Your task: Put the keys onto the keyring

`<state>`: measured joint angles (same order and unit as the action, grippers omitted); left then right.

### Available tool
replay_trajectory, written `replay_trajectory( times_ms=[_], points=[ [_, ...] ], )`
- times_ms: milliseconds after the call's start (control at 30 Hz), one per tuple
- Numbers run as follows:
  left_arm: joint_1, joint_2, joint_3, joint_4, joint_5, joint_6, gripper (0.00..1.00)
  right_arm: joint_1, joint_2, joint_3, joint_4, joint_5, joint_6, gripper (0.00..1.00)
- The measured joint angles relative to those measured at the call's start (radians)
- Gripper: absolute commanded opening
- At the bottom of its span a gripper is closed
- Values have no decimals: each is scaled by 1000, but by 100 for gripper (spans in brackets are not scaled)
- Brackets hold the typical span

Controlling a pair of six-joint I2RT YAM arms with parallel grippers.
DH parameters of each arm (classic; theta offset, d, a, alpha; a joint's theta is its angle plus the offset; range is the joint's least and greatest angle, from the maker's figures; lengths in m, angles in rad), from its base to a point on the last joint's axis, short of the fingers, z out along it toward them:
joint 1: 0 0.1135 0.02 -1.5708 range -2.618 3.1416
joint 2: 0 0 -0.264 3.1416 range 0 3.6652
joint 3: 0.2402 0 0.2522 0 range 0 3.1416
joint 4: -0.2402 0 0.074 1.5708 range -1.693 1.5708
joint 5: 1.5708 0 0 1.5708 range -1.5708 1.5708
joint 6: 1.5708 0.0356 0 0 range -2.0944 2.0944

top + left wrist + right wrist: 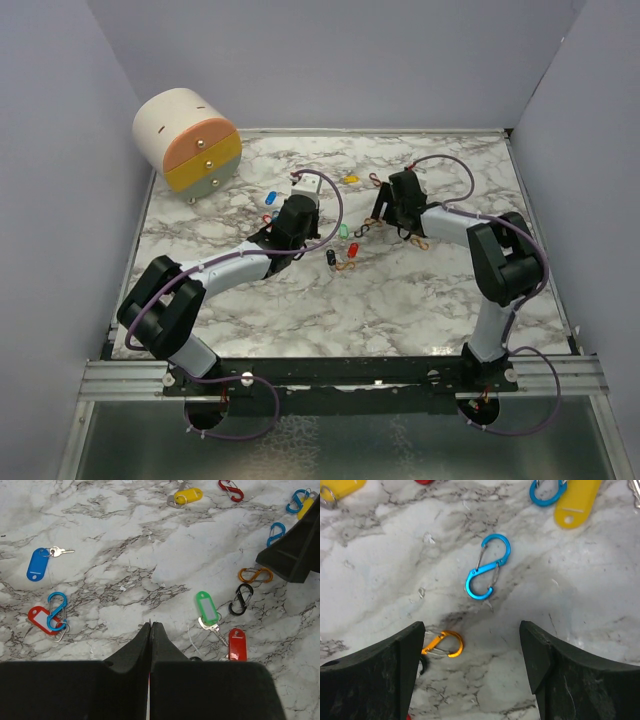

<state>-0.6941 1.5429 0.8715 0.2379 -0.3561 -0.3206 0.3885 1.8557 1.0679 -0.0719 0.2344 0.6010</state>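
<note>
Apparently joined: red oblong plastic tag (36, 616), blue S-shaped wire clip (56, 612).
Loose: green plastic tag (206, 607), blue plastic tag (37, 564).
Left gripper (150, 625): clenched.
Right gripper (471, 630): released.

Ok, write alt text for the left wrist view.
The left gripper, shut and empty, hovers over a marble table strewn with key tags and S-shaped clips. A blue tag lies left, a green tag right, a yellow tag at top.
</note>
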Motion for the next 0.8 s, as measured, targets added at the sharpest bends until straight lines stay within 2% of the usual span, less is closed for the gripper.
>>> replay_trajectory(
  times_ms=[367, 633, 800],
  points=[
    [0, 0, 0, 0, 0, 5, 0, -11, 133, 156, 28, 16, 103, 65],
    [0, 0, 0, 0, 0, 6, 0, -11, 142, 159, 30, 50, 136, 54],
    [0, 0, 0, 0, 0, 9, 0, -11, 156, 168, 28, 94, 140, 51]
  ],
)
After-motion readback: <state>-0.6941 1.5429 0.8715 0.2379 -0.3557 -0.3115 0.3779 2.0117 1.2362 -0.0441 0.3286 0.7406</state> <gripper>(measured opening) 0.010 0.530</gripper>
